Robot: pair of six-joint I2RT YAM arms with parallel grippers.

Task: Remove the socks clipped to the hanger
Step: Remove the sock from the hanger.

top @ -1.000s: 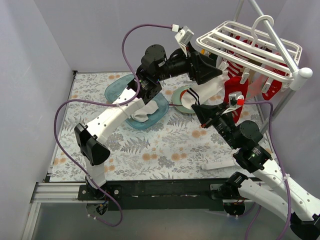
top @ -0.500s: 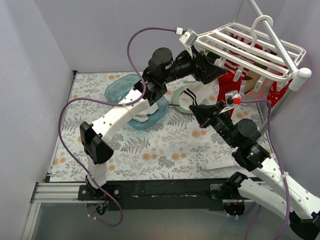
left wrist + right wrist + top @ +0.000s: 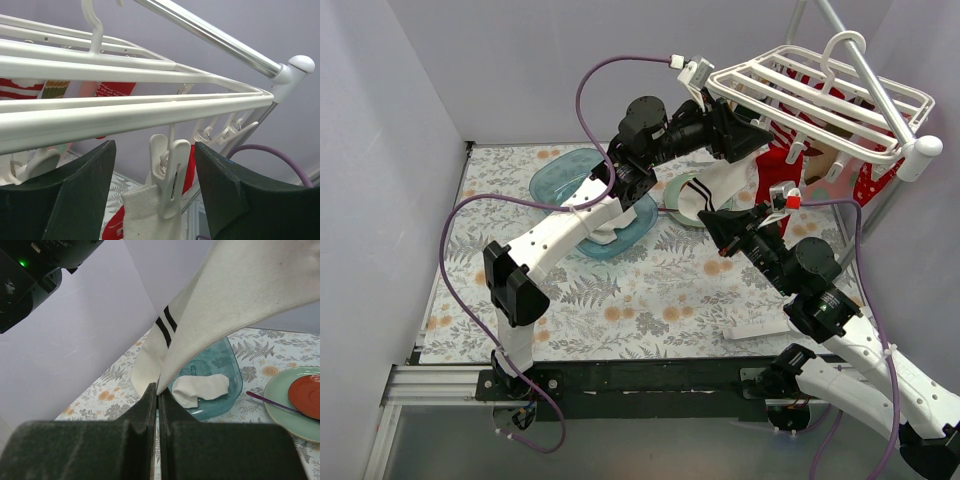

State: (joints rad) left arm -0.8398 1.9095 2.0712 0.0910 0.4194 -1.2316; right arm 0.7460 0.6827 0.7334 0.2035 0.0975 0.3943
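White plastic hanger (image 3: 820,85) hooks over a metal rail (image 3: 210,35) above the worktop's (image 3: 620,300) far right. The socks (image 3: 785,165) dangle beneath it, so each clip can be reached from below. The left claw (image 3: 154,165) sits up under the bars, jaws apart on either side of one clip (image 3: 170,175) that grips a white sock (image 3: 240,295). The right claw (image 3: 157,390) is pinched together on what seems to be that sock's lower edge, probably to draw it down once the clip gives. A blue tub (image 3: 235,385) holds one cream sock (image 3: 200,389). The green plate (image 3: 280,405) carries a red-orange disc (image 3: 305,395).
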